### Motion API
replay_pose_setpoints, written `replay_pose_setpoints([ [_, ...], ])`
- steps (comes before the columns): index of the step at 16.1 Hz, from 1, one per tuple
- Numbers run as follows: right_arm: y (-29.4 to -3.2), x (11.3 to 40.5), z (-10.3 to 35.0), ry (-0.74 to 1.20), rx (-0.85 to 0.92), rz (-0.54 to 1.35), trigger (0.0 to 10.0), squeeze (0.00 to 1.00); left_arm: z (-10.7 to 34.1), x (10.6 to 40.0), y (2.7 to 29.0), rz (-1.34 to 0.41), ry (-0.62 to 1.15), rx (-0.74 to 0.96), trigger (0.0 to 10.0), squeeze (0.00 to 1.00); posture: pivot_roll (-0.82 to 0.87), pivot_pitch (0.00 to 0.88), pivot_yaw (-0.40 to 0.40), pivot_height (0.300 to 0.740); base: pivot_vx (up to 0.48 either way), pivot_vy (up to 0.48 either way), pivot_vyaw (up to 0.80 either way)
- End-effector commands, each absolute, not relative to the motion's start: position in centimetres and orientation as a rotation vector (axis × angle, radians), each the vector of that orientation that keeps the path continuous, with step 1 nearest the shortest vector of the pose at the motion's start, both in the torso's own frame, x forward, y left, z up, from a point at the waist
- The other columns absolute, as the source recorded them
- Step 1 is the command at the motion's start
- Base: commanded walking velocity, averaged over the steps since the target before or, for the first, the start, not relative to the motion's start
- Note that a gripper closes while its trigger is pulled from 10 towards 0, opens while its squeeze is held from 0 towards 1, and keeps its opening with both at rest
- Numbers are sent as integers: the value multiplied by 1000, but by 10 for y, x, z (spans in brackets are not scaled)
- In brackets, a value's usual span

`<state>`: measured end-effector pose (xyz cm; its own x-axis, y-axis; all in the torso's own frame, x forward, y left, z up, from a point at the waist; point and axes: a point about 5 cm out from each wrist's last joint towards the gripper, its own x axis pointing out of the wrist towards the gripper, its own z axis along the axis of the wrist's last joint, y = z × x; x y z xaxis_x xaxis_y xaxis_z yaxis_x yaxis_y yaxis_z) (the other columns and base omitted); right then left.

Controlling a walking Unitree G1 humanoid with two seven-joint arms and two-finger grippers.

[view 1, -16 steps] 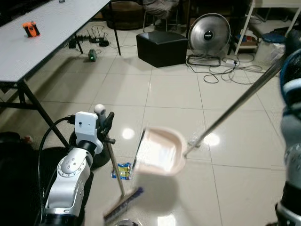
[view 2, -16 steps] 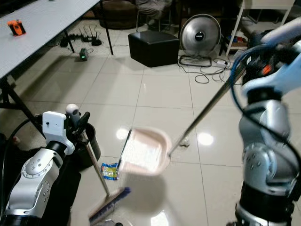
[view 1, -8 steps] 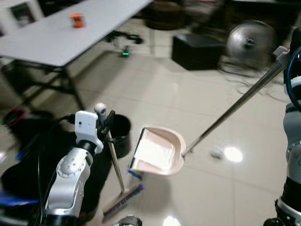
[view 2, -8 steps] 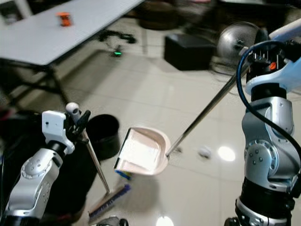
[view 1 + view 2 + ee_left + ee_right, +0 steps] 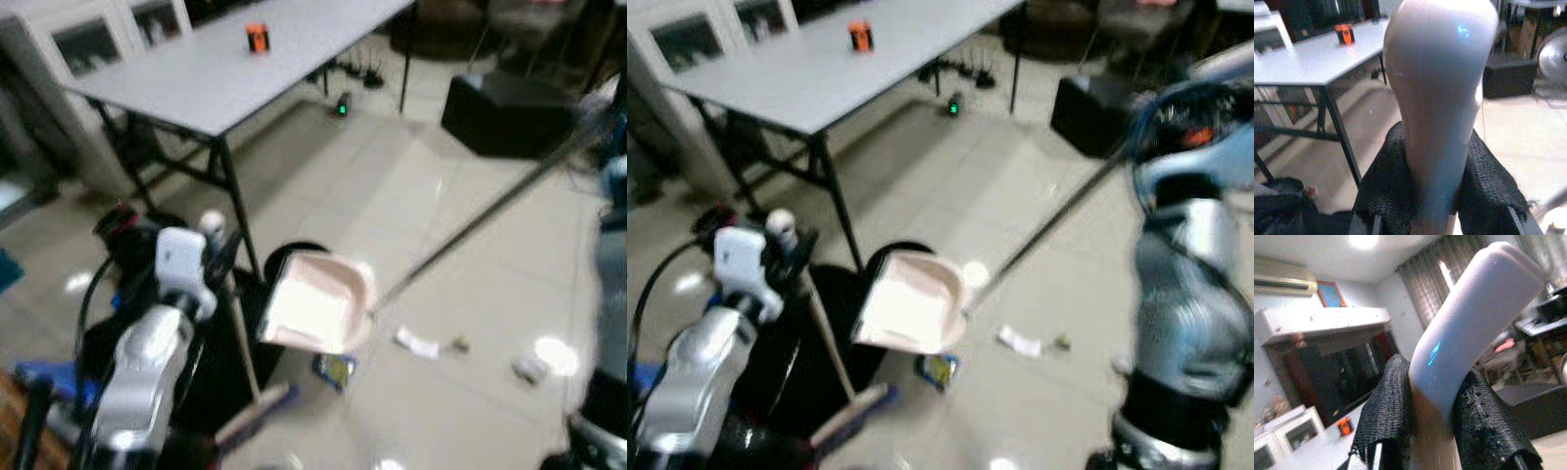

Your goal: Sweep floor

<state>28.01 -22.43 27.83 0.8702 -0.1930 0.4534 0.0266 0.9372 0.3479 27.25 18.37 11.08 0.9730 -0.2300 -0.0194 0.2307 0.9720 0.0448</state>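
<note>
1. Dustpan [image 5: 318, 304], a pale pink plastic scoop with a rounded back and shallow tray, hangs tilted in front of the black bin [image 5: 284, 262], on the end of a long thin metal pole [image 5: 480, 220].
2. Right end effector [image 5: 1425, 396] is clamped on the smooth rounded grip at the top of that pole, its mesh-covered black fingers [image 5: 1386, 406] pressed on either side.
3. Broom [image 5: 257, 416], with a slim shaft and a flat dark-bristled head, stands beside the bin, head on the floor; the left end effector [image 5: 1437, 181] is closed round its glossy rounded handle top.
4. Litter remains on the glossy tiled floor [image 5: 460, 392] on the near side and to the right of the bin: a crinkled blue-yellow wrapper [image 5: 334, 370], a white paper scrap [image 5: 416, 343] and a small pale piece [image 5: 530, 368].
5. Risk, as I judge it: the pan hangs in front of the bin, not over it, so tipping may spill its contents onto the tiles; the long pole magnifies any wrist wobble.
6. Worktop's black [image 5: 245, 69] leg stands near the bin and could catch the broom shaft.
</note>
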Motion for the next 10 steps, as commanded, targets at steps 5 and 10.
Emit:
replay_pose_setpoints([
  [5, -237, 272, 287, -560, 333, -167, 10000, 0, 121, 276, 179, -258, -31, 59, 10000, 0, 21, 0, 84, 740, 392, 0, 0],
  [10, -239, 273, 289, -563, 321, -173, 10000, 0, 120, 275, 178, -257, -30, 50, 10000, 0, 20, 0, 80, 740, 393, 0, 0],
])
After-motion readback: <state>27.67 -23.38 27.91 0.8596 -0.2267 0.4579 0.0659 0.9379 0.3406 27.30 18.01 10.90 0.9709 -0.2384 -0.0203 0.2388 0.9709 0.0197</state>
